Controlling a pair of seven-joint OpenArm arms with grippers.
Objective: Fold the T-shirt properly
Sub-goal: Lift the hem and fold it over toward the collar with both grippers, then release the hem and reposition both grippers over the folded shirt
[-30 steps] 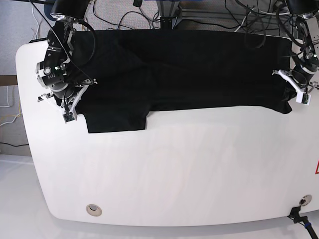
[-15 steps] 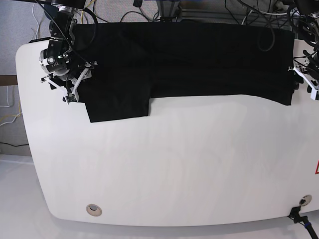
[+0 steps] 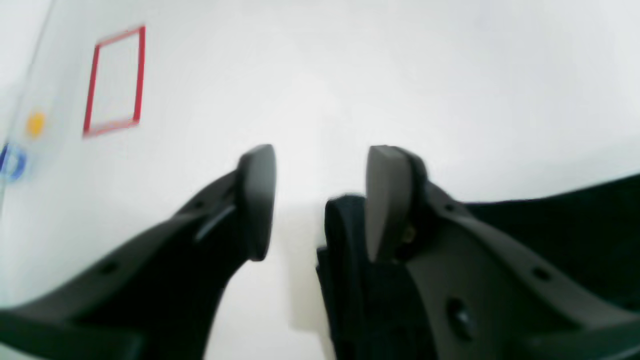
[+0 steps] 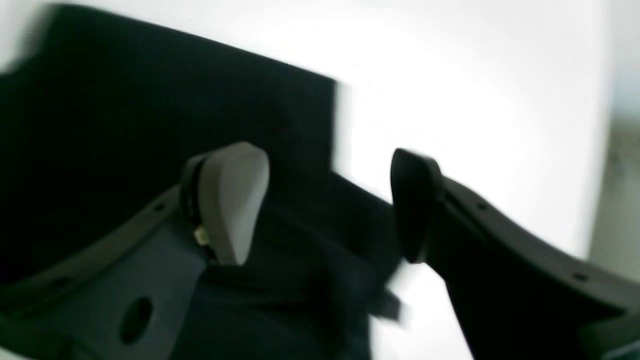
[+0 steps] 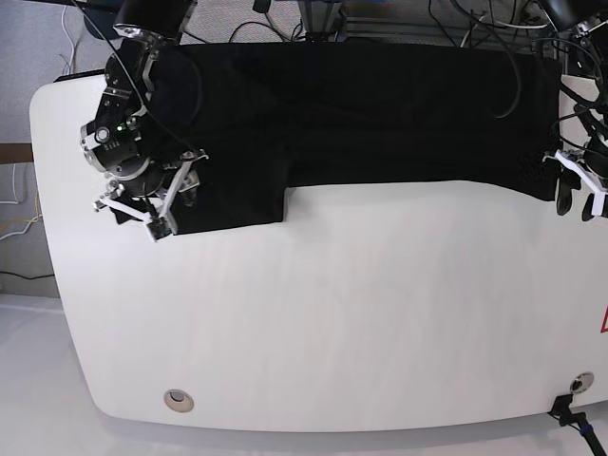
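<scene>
1. Nearest you, the white table (image 5: pixel 332 323) lies bare below the cloth, with a red square outline (image 3: pixel 115 80) visible in your left wrist view.
2. Your left gripper (image 3: pixel 320 200) stands with jaws apart and nothing between them; its right finger (image 3: pixel 387 200) shows by a bunched corner of the T-shirt (image 3: pixel 550 220) in your left wrist view, though you cannot tell if it touches.
3. Your right gripper (image 4: pixel 325 200) is also spread, holding nothing; it hovers over the T-shirt's edge, one pad (image 4: pixel 235 200) above black cloth, the other over white table.
4. Farther back, the T-shirt (image 5: pixel 380 114) lies flat along the table's far edge, plain black side showing, sleeve hanging down near the right gripper (image 5: pixel 157 204), the left gripper (image 5: pixel 579 190) at the opposite end.
</scene>
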